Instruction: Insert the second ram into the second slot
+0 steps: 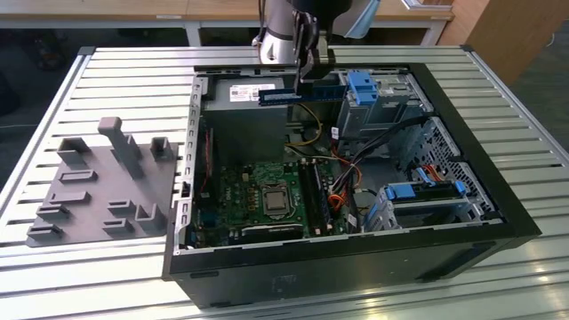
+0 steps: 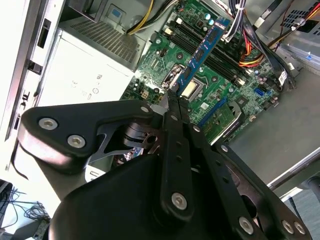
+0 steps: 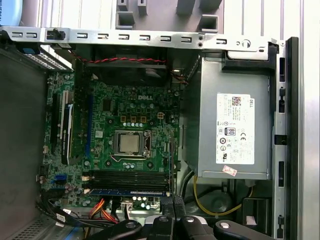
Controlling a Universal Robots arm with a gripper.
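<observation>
A: Above the open computer case [image 1: 356, 260], what is held by the gripper [image 1: 307, 80]?

B: The second ram [image 1: 298, 95] is clamped from above between closed-in fingers and is held level, well clear of the motherboard [image 1: 266, 193]. In the exterior view it is seen over the far end of the case, near the power supply [image 1: 244, 93] and just beside a blue drive bracket [image 1: 363, 87].

A: And what is found around the memory slots [image 3: 127, 176]?

B: They are flanked by the processor socket [image 3: 131, 143] on one side and a bundle of orange and red cables [image 3: 100, 207] on the other — whether any slot is filled cannot be told. A grey fixture plate [image 1: 98, 187] is laid on the slatted counter [image 1: 133, 73], at the exterior view's left of the case.
</observation>
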